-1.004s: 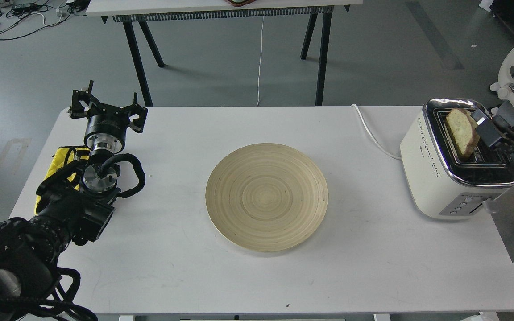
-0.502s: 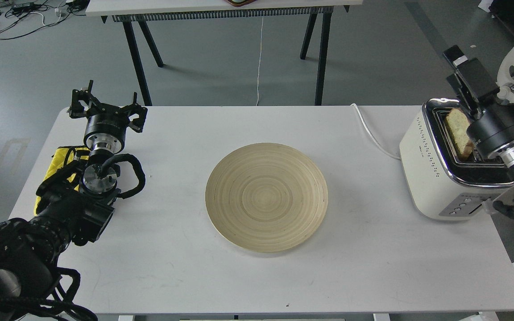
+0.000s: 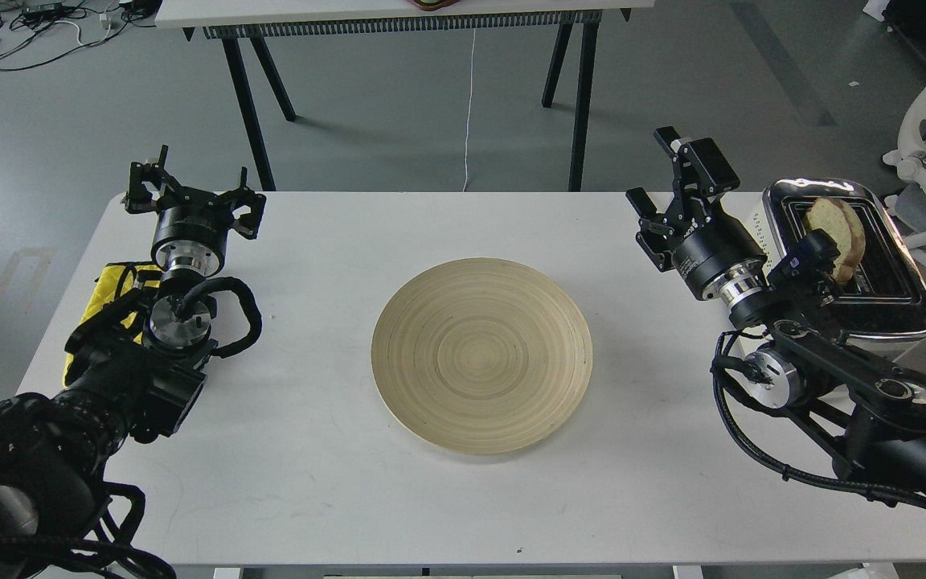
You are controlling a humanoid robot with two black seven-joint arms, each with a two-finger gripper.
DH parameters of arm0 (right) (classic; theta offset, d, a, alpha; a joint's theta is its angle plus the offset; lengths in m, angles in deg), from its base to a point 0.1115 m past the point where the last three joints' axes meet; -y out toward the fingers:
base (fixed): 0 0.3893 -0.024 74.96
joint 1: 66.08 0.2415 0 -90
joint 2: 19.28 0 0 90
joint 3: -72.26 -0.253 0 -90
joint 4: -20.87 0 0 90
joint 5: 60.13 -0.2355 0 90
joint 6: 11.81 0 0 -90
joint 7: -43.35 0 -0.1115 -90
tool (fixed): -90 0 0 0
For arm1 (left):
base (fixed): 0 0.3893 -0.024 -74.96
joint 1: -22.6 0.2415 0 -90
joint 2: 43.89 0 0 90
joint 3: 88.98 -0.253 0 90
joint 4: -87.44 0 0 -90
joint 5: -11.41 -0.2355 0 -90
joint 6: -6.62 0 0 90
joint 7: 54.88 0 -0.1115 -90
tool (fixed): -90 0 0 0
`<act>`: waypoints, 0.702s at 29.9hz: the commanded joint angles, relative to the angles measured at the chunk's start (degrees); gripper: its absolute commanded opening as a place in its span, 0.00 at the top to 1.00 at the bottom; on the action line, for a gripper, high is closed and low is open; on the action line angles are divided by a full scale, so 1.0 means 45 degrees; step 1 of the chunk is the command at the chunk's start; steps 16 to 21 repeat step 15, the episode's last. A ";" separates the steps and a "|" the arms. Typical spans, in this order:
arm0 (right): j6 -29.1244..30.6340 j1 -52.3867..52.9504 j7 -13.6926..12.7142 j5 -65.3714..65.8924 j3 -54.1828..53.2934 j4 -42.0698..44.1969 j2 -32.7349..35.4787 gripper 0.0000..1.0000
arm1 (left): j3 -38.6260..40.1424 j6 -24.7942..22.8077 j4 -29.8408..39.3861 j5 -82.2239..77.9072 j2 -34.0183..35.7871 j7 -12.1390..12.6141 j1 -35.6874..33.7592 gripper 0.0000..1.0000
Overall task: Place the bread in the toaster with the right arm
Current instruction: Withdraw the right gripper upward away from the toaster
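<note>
While its two fingers stand apart and hold nothing, the right claw (image 3: pixel 666 177) hangs above the white table (image 3: pixel 310 450), just left of the toaster (image 3: pixel 873 265). The bread (image 3: pixel 833 229) stands upright in a black slot, its lower part hidden. A round, ringed wooden plate (image 3: pixel 481 355) lies mid-table. The left claw (image 3: pixel 190 189) is spread open too. Grey floor lies beyond; the right arm (image 3: pixel 833 378) covers the toaster's cream side.

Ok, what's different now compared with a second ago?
The right gripper has let go of the bread, lifted and pulled back left, clear of the toaster, fingers open and empty. The bread stands in the slot, top sticking out. The left gripper and plate have not moved.
</note>
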 commanded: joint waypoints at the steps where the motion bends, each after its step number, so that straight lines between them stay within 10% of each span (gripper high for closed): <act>1: 0.1665 -0.0032 -0.0003 -0.0497 -0.0599 0.1342 -0.0454 0.02 | 0.0000 0.0000 0.0000 -0.0001 0.0000 0.0000 -0.0001 0.00; 21: 0.2842 -0.0090 -0.0003 -0.0654 -0.0931 0.2655 -0.1509 0.02 | 0.0000 0.0000 0.0000 -0.0001 0.0000 0.0000 -0.0001 0.00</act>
